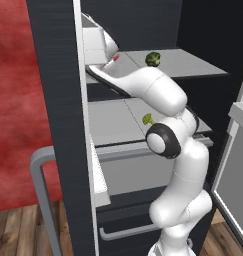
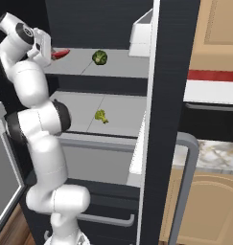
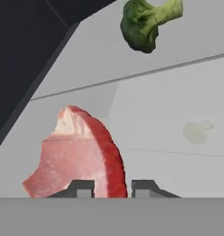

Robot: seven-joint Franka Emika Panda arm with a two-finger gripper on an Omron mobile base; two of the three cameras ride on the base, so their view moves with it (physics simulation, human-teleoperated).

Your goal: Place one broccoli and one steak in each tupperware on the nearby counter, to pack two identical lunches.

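Looking along the hand camera, I list first my gripper (image 3: 112,188): two dark fingertips (image 3: 82,188) drawn close together on the red rind edge of a steak (image 3: 72,156), which stands on edge between them, pink face to the left of that view, so I record the tool as clenched on the steak. From the right base camera the same gripper (image 2: 50,53) sits at the left end of the upper fridge shelf (image 2: 122,67), the red steak (image 2: 60,53) poking out of it just above the shelf surface. From the left base camera the steak (image 1: 115,57) shows as a small red patch beside the white hand. Next item, further along that upper shelf: one dark green broccoli (image 2: 99,57), lying on the grey surface apart from the steak; it appears in the hand camera as a floret (image 3: 145,23) beyond the meat and toward the top. Item on the lower fridge shelf (image 2: 118,112): a second, paler yellow-green broccoli (image 2: 101,116), resting alone near the shelf's middle. Beyond the open fridge door (image 2: 161,119), to the right in the right base camera: a strip of white marble counter (image 2: 209,155) with grey-brown veins, over a light wooden cabinet (image 2: 209,206).
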